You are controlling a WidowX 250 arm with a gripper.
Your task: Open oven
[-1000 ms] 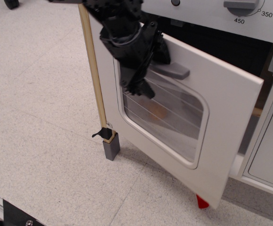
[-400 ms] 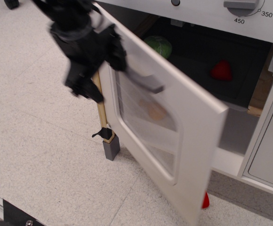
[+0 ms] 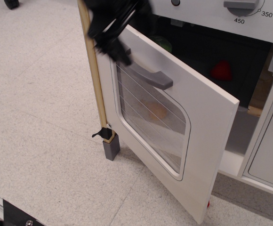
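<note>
The light-grey oven (image 3: 212,12) has its door (image 3: 207,136) swung partly open towards me on its left hinge. The door's clear window (image 3: 150,113) is crossed by thin lines, and the grey bar handle (image 3: 148,76) is free. My black gripper (image 3: 114,44) is blurred at the door's upper left corner, above and left of the handle and off it. Its jaws are too blurred to read. Inside the dark oven cavity I see a red item (image 3: 220,70) and a green item (image 3: 162,43).
A wooden post (image 3: 93,70) with a grey foot (image 3: 111,147) stands at the door's hinge side. A grey temperature knob (image 3: 240,5) sits on the panel above. A panelled cabinet door (image 3: 270,155) is at the right. Speckled floor (image 3: 42,132) lies to the left.
My gripper pulled the handle out left, then came off it and rose to the door's top left corner. The door swung wider open, then drifted back a little.
</note>
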